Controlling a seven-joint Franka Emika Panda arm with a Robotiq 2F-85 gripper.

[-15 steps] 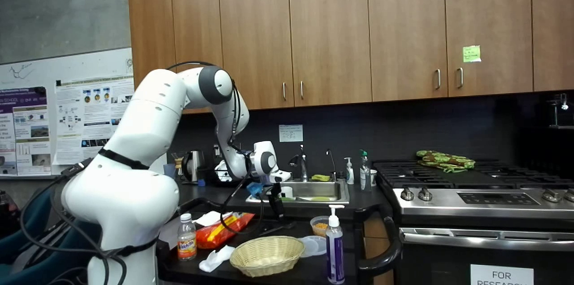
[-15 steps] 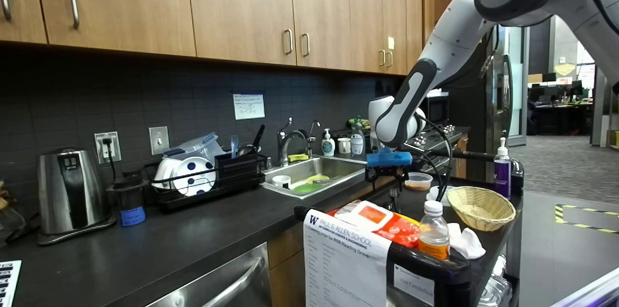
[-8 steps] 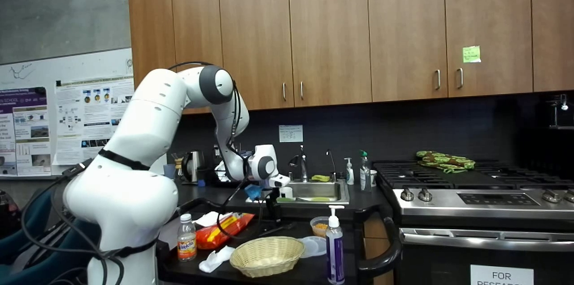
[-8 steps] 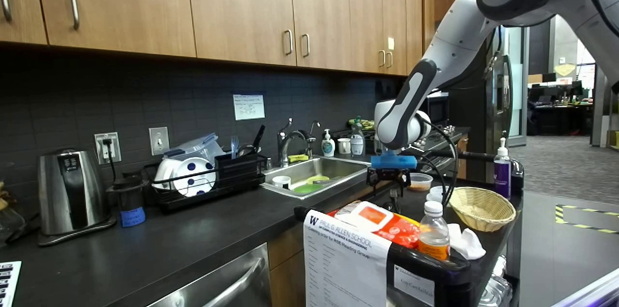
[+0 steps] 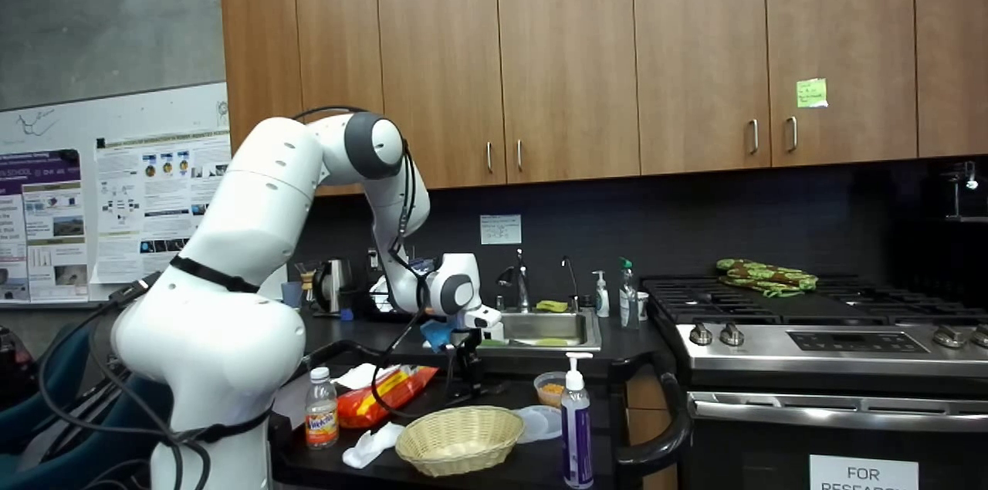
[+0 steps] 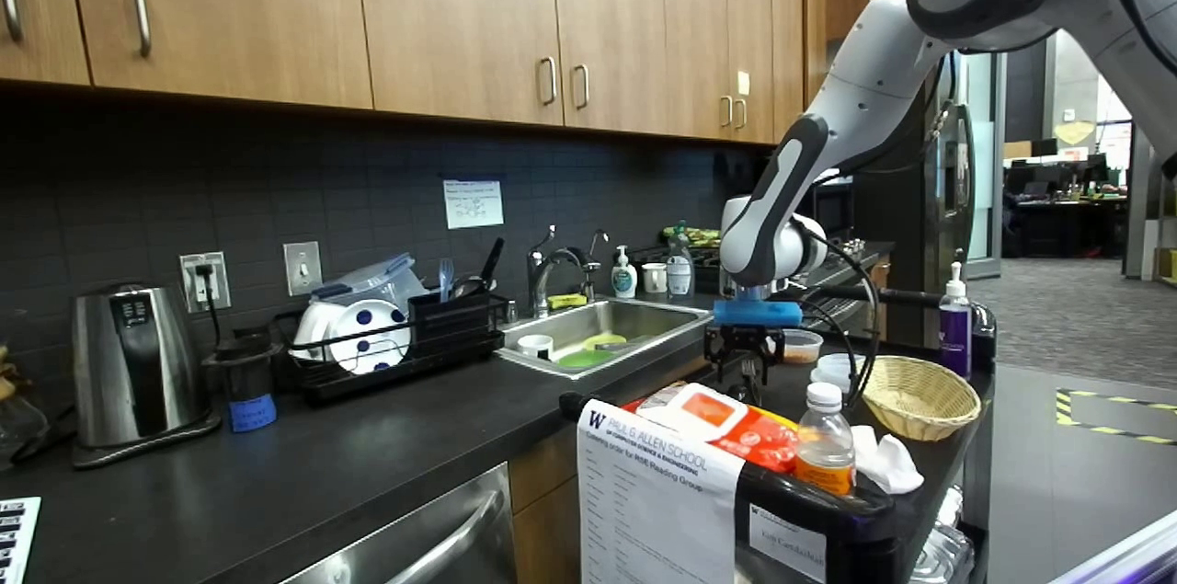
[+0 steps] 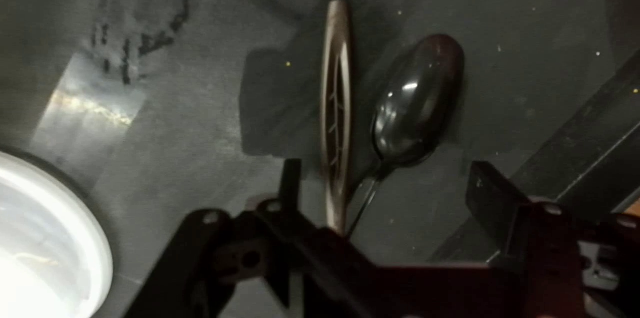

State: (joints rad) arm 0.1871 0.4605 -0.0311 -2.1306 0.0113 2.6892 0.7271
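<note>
Smoothly glossy oval spoon (image 7: 420, 100), slim patterned handle (image 7: 336, 107), spread black claw (image 7: 386, 178)

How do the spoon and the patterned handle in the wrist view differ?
The spoon shows a broad oval bowl, the patterned handle a slim strip. The spoon looks dark and glossy, the patterned handle coppery with a branch-like design. The spoon slants, while the patterned handle runs nearly vertical in that view. Both are on the dark cart top, below the open gripper.

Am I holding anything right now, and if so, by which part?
Nothing is held: the tool is open, and the patterned handle and spoon lie ungripped beneath it.
</note>
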